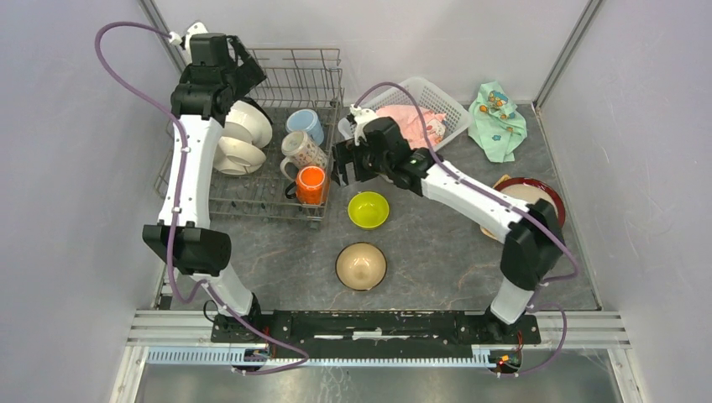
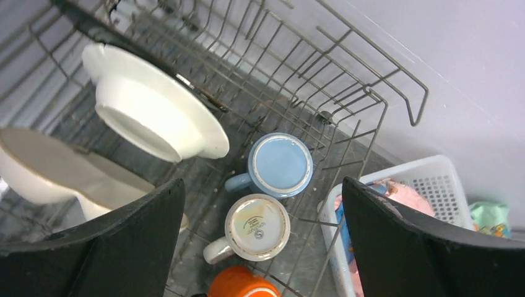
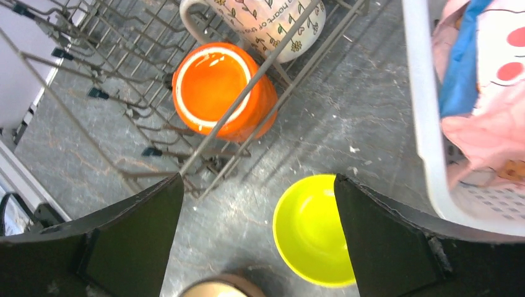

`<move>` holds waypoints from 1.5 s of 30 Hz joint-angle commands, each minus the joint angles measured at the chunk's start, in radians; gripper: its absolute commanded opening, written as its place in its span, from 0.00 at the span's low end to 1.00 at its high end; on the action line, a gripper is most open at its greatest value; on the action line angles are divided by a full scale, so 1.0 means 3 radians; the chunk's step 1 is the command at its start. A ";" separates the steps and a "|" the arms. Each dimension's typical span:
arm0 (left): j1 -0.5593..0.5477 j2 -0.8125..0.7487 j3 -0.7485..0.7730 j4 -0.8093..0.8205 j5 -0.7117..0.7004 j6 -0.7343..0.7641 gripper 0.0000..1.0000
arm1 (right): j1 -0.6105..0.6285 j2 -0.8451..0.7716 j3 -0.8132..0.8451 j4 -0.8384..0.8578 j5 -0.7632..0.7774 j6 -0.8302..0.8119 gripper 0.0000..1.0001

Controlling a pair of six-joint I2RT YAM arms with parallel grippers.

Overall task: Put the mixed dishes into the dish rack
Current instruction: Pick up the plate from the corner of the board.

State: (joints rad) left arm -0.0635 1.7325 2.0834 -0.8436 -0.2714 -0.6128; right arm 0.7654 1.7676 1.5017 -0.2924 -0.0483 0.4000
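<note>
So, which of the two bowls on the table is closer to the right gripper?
The lime-green bowl. It sits right beside the open right gripper, while the tan bowl lies farther away, nearer the arm bases.

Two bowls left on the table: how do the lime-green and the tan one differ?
Colour: the lime-green bowl is bright all over; the tan bowl is pale inside with a darker rim.
Width: the tan bowl looks slightly wider than the lime-green bowl.
Place: the lime-green bowl lies by the near corner of the dish rack; the tan bowl lies nearer the front edge of the table.
Both sit upright and empty, outside the rack.
</note>
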 commanded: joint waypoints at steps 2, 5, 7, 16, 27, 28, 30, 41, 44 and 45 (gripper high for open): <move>-0.0197 -0.0139 -0.0168 0.0364 0.0319 0.1136 1.00 | -0.0016 -0.0565 0.0011 -0.0690 0.0000 -0.0356 0.98; -0.0225 -0.0110 -0.0336 0.0276 0.0692 0.1255 1.00 | -0.0017 -0.0852 -0.0167 -0.0832 -0.0128 -0.0332 0.98; -0.0314 -0.0100 -0.0530 0.0382 0.0700 0.1265 0.97 | -0.0015 -0.0979 -0.0225 -0.0912 -0.0150 -0.0255 0.98; -0.0504 -0.0061 -0.1420 0.1282 0.0300 0.1123 0.50 | -0.0015 -0.1093 0.0003 -0.1030 -0.0245 -0.0285 0.92; -0.0351 0.0354 -0.1227 0.1627 0.0262 0.1161 0.14 | -0.0016 -0.1065 0.0303 -0.1224 -0.0210 -0.0384 0.92; -0.0316 0.0381 -0.1228 0.1677 0.0252 0.1128 0.16 | -0.0015 -0.1085 0.0302 -0.1231 -0.0194 -0.0394 0.92; -0.0240 0.0429 -0.1231 0.1797 0.0261 0.1079 0.18 | -0.0012 -0.1127 0.0284 -0.1239 -0.0149 -0.0415 0.93; 0.0050 0.0775 -0.0897 0.1847 0.0226 0.1026 0.19 | -0.0024 -0.1354 0.0088 -0.1127 0.0140 -0.0438 0.96; 0.0058 0.0766 -0.0885 0.1818 0.0109 0.1093 0.20 | -0.0031 -0.1386 0.0083 -0.1077 0.0240 -0.0453 0.97; 0.0067 0.0768 -0.0898 0.1823 0.0088 0.1096 0.20 | -0.0031 -0.1395 0.0073 -0.1059 0.0250 -0.0458 0.97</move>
State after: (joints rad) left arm -0.0509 1.9701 1.7710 -0.3332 -0.1883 -0.2844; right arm 0.7624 1.3846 1.5303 -0.6628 -0.0200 0.2813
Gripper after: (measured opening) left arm 0.195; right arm 0.968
